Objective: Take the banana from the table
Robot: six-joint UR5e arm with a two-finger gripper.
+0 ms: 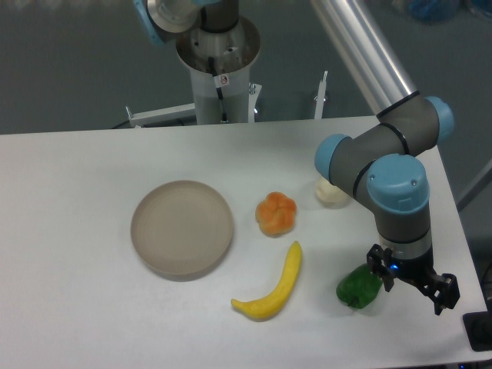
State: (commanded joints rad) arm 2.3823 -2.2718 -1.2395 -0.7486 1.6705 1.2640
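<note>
The yellow curved banana [274,289] lies flat on the white table [69,254], near the front edge, its thin end pointing up toward the orange fruit. My gripper [413,286] hangs well above the table to the right of the banana, roughly a banana's length away. Its two dark fingers are spread apart and nothing shows between them. The left finger [381,274] is well above the height of the green pepper.
A round beige plate [182,228] sits left of the banana. A lumpy orange fruit [276,214] lies just above it. A green pepper [356,287] rests between banana and gripper. A pale object [329,192] is partly hidden behind the arm's elbow. The table's right edge runs close to the gripper.
</note>
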